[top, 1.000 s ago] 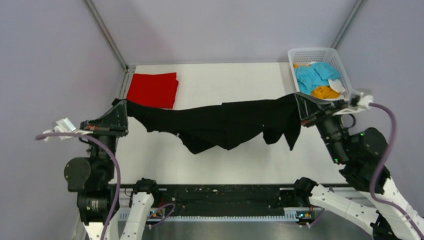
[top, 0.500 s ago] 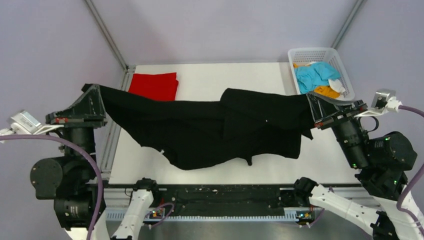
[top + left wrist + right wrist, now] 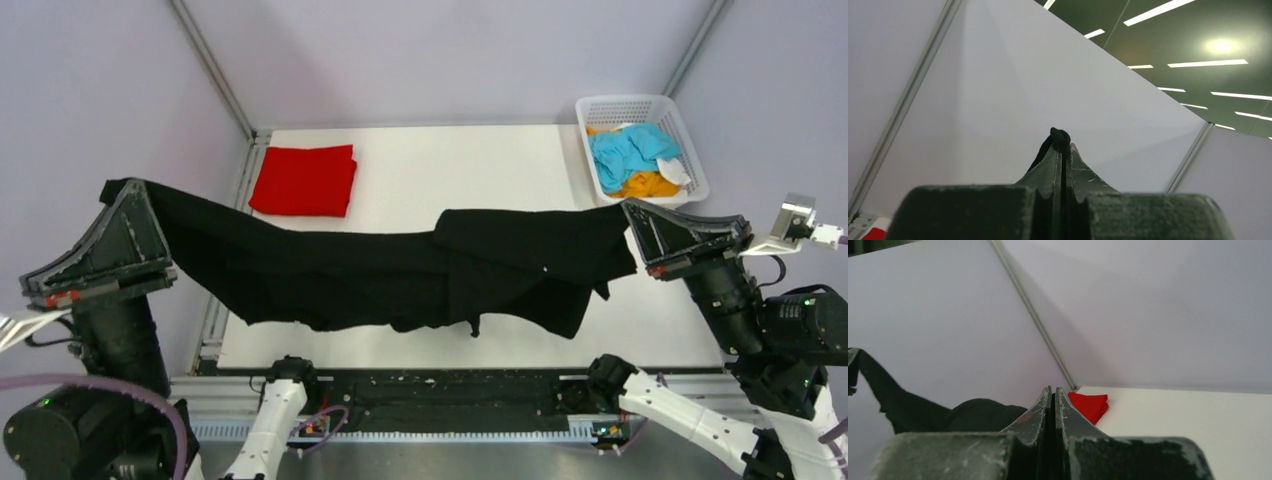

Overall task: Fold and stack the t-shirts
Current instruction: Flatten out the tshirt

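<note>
Top external view: my left pincer [image 3: 122,190] and right pincer [image 3: 630,207] each clamp an end of the black shirt [image 3: 400,265], which sags over the worktop [image 3: 450,165]. I'd pull it evenly taut, then lower it level, clear of the red shirt [image 3: 303,180].

Bright even light, soft shadows; ceiling lamp [image 3: 1220,46] glares (left wrist view); close foreground blurred.
</note>
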